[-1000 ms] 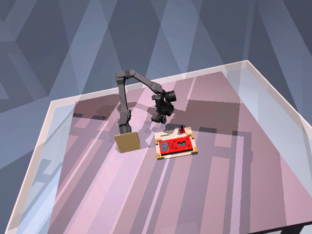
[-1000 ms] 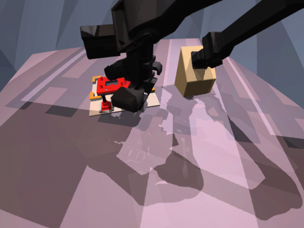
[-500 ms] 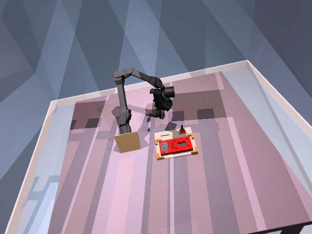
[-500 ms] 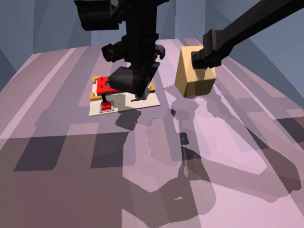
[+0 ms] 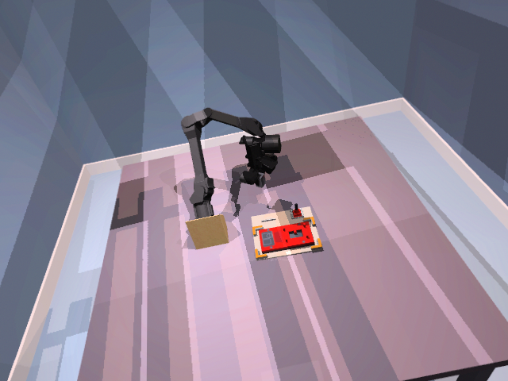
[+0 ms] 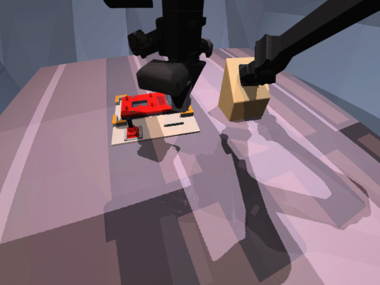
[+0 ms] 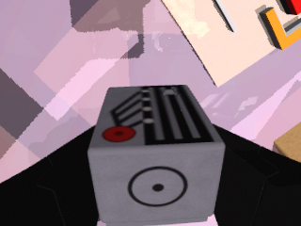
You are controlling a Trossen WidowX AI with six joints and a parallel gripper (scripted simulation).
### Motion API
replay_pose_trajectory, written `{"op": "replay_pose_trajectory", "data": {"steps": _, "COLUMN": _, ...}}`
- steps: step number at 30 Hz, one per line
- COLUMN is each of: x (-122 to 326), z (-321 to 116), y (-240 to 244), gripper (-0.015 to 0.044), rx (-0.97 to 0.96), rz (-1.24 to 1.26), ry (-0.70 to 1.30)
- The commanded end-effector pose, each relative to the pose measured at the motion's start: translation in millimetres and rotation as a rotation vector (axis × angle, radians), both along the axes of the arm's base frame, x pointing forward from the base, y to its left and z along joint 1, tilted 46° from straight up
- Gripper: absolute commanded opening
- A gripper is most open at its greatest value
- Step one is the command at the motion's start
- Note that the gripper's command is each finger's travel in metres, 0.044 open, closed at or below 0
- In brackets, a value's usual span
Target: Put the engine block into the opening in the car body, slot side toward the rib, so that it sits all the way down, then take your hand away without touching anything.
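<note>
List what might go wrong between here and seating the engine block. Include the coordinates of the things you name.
The gripper (image 5: 253, 180) (image 6: 179, 103) (image 7: 150, 132) holds the block (image 7: 156, 184) away from the car body (image 5: 276, 240) (image 6: 147, 105). Three risks:

The opening (image 5: 295, 234) (image 6: 139, 103) is a small cutout, so a slight misalignment could leave the block perched on its edge.

Small pegs stand around the opening; the fingers might catch one on the way down or out.

The red-based lever (image 5: 296, 212) (image 6: 132, 132) stands upright beside the body, and a low approach from that side could knock it.
</note>
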State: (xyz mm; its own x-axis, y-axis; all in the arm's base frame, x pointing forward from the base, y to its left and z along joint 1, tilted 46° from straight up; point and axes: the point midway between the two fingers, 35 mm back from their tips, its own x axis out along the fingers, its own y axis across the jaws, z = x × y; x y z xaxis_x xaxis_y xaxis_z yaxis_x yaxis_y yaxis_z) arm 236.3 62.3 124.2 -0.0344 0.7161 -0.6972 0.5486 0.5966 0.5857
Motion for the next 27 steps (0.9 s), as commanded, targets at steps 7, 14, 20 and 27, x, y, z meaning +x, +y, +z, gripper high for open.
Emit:
{"op": "replay_pose_trajectory", "data": {"steps": 7, "x": -1.9, "z": -14.0, "y": 14.5, "gripper": 0.0000, "rx": -0.007, "rz": -0.005, "ry": -0.005}}
{"op": "replay_pose_trajectory", "data": {"steps": 14, "x": -5.0, "z": -11.8, "y": 14.2, "gripper": 0.0000, "rx": -0.054, "rz": -0.047, "ry": -0.049}}
{"op": "replay_pose_trajectory", "data": {"steps": 20, "x": -11.2, "z": -11.0, "y": 17.8, "gripper": 0.0000, "rx": -0.163, "rz": -0.142, "ry": -0.150}}
{"op": "replay_pose_trajectory", "data": {"steps": 27, "x": -18.1, "z": -12.6, "y": 23.0, "gripper": 0.0000, "rx": -0.301, "rz": -0.251, "ry": -0.266}}
